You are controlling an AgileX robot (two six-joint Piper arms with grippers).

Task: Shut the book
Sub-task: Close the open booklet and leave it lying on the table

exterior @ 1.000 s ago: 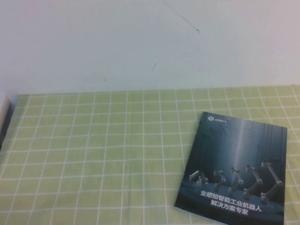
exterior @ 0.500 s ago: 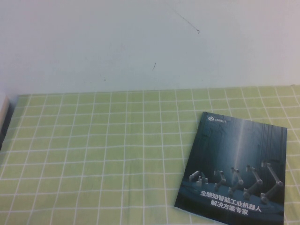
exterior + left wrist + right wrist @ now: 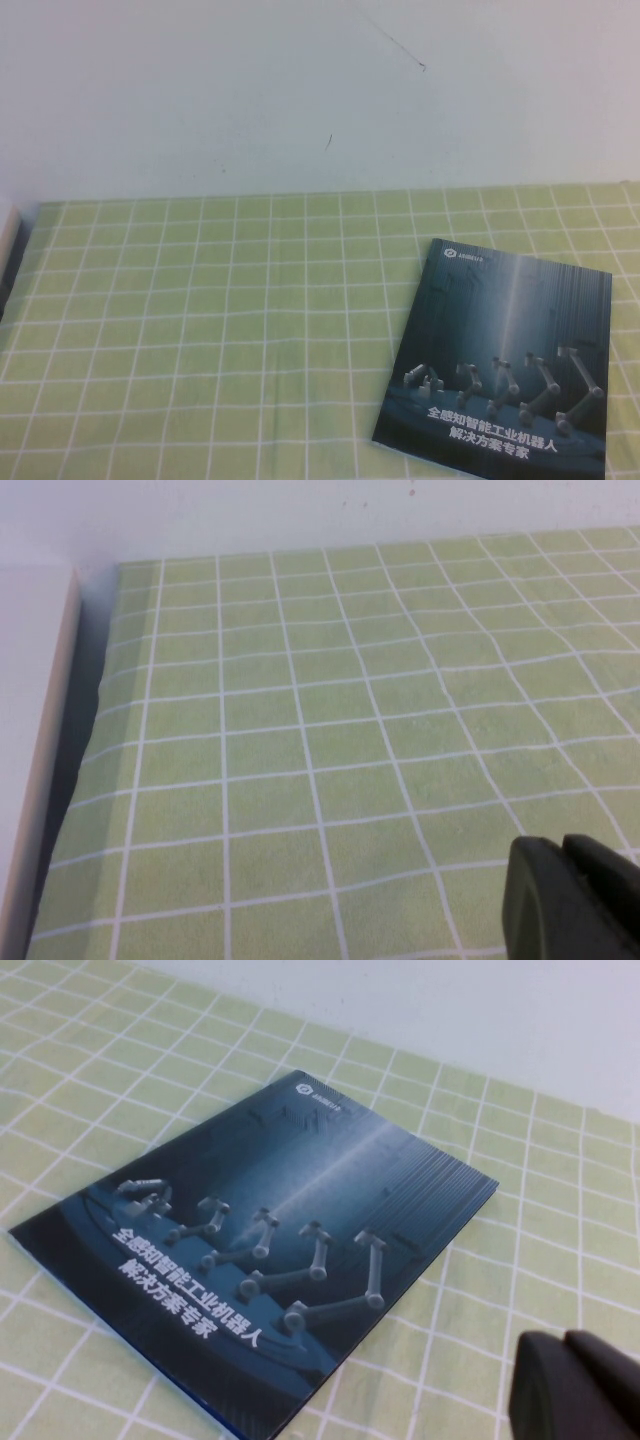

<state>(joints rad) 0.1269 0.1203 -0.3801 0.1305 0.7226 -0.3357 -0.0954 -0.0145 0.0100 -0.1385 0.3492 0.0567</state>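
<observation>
So the thin dark blue booklet with a glossy cover [image 3: 500, 360] is lying flat and already closed. Its front cover faces up, with a row of little grey robot arms and white Chinese lettering on it. It sits on the right side of the light green tablecloth with the white grid [image 3: 200, 320], toward the near edge, turned a bit off the grid lines, and its near edge runs out of the high view. A plain white wall [image 3: 300, 90] stands behind the table, and a white panel [image 3: 30, 730] runs along the cloth's left edge. Only a dark black bit of the left gripper [image 3: 565, 880] shows, in its own wrist view, hanging over bare cloth on the left part of the table. The right gripper [image 3: 570, 1380] is the same deal: a dark lump above the cloth, near the booklet but not touching it. Honestly can't tell how far open either one is. Neither has hold of anything I can see.
</observation>
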